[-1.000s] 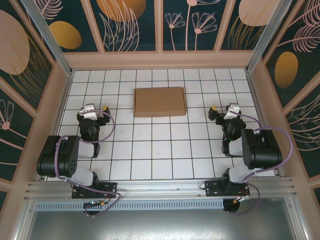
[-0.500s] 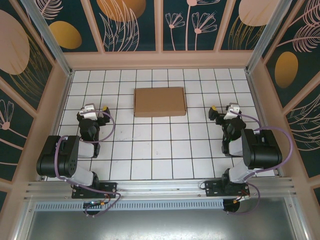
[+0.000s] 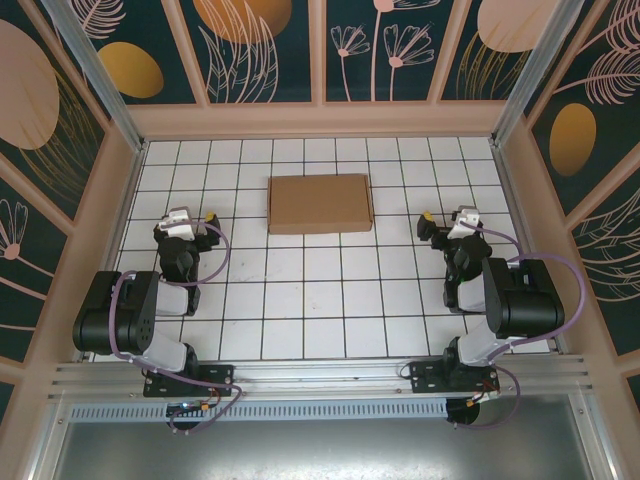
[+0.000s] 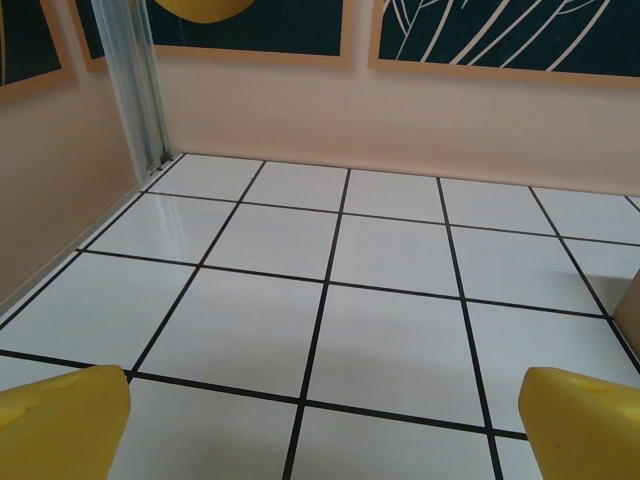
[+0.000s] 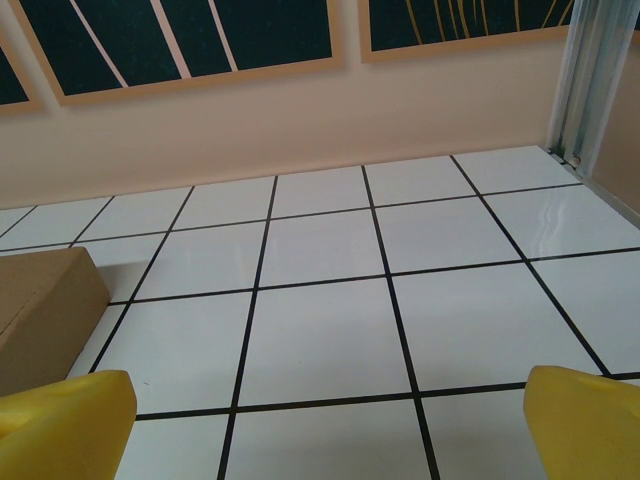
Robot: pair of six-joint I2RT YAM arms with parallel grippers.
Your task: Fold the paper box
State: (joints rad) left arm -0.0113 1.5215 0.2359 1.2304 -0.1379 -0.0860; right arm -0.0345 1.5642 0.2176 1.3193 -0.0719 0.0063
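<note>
The paper box (image 3: 320,203) lies closed and flat on the white tiled floor at the middle back, a shallow brown cardboard rectangle. Its right end shows at the left edge of the right wrist view (image 5: 40,310), and a sliver of its corner at the right edge of the left wrist view (image 4: 630,318). My left gripper (image 3: 185,225) rests to the box's left and nearer, open (image 4: 320,430), its yellow fingertips (image 4: 60,420) wide apart over bare tile. My right gripper (image 3: 455,225) rests to the box's right, open as well (image 5: 325,425), nothing between its yellow fingertips (image 5: 590,420).
Low peach walls (image 3: 320,120) with dark floral panels enclose the tiled floor (image 3: 320,300). Metal corner posts stand at the back left (image 4: 135,80) and the back right (image 5: 590,70). Both arm bases sit on the rail at the near edge (image 3: 320,375).
</note>
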